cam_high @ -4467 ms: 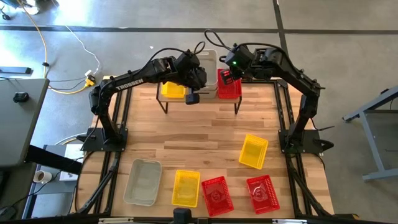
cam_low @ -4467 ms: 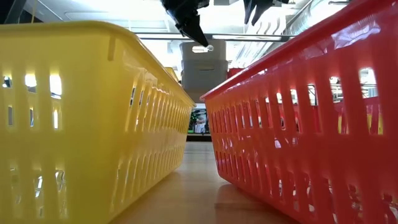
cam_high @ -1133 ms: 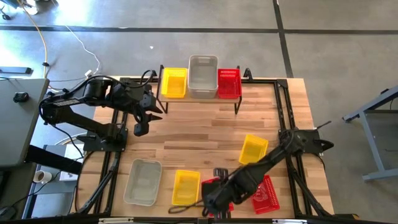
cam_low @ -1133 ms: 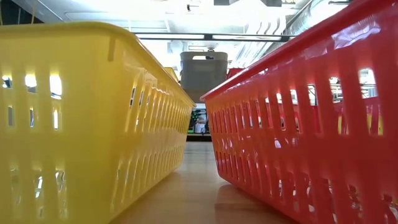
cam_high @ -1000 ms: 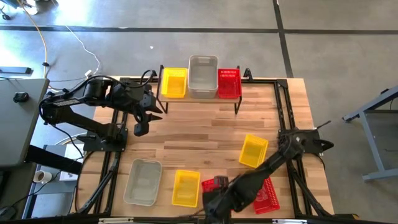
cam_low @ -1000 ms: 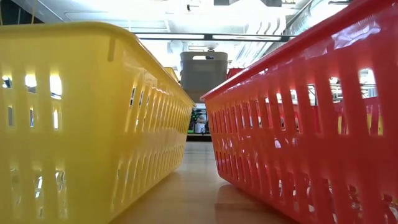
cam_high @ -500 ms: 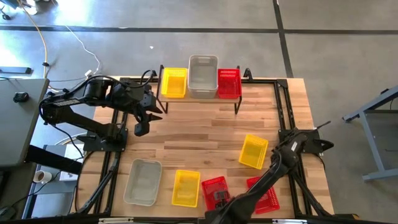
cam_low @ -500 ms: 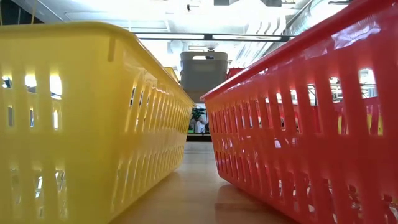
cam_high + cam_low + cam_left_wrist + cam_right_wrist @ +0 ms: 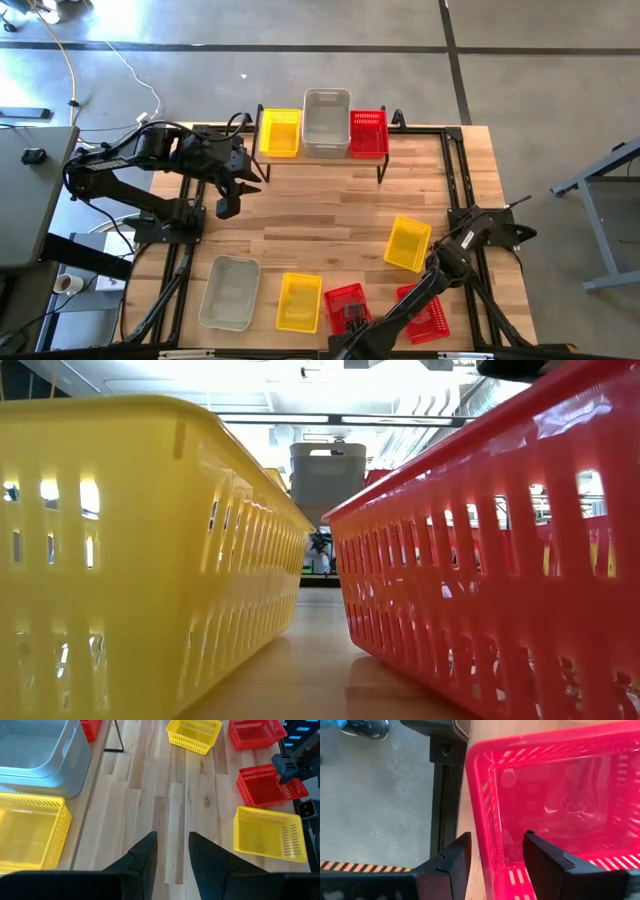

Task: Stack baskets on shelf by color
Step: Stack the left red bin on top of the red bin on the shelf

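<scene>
On the shelf (image 9: 320,160) at the far edge stand a yellow basket (image 9: 280,133), a grey basket (image 9: 326,122) and a red basket (image 9: 368,133). Near the front edge lie a grey basket (image 9: 230,292), a yellow one (image 9: 299,301) and two red ones (image 9: 347,305) (image 9: 425,310); another yellow basket (image 9: 408,242) lies at mid right. My right gripper (image 9: 496,834) is open over the left red basket (image 9: 560,795). One finger stands outside its near end wall (image 9: 481,820) and one inside, apart from it. My left gripper (image 9: 172,845) hangs open at the far left, holding nothing.
The table's near edge and its black frame (image 9: 442,795) lie just beyond the red basket, with the floor behind. The low view is filled by the yellow basket (image 9: 150,560) and the red basket (image 9: 500,560). Bare wood lies in the table's middle (image 9: 320,215).
My right gripper has gone from the far shelf toward the table's near edge and down to the left red basket's near end. The basket has stayed where it was.
</scene>
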You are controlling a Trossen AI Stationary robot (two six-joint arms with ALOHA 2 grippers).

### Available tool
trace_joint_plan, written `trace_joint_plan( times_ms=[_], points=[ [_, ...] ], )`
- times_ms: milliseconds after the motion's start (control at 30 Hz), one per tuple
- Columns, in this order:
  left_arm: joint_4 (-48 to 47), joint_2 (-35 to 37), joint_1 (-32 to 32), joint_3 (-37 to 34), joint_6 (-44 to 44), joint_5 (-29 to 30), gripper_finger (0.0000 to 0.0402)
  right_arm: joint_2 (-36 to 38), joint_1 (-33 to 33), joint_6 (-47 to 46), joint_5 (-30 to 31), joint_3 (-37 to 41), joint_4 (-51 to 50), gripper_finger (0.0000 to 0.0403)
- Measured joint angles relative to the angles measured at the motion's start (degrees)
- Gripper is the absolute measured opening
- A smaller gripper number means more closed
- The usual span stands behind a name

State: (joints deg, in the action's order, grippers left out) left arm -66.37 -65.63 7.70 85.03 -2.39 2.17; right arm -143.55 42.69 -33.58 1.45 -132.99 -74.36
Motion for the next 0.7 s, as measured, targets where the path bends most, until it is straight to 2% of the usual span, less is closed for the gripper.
trace_joint_plan(
  times_ms=[133,400,700],
  points=[
    [0.0,0.0,0.0,0.0,0.5,0.0,0.0104,-0.1,0.0,-0.9,-0.1,0.0,0.1,0.0126],
    [0.0,0.0,0.0,0.0,1.0,0.0,0.0104,-0.1,-0.3,-3.6,-2.0,0.0,-1.0,0.0009],
    [0.0,-0.6,0.0,0.0,1.0,0.0,0.0104,3.5,0.0,-15.3,-3.2,0.0,-2.3,0.0003]
  ],
)
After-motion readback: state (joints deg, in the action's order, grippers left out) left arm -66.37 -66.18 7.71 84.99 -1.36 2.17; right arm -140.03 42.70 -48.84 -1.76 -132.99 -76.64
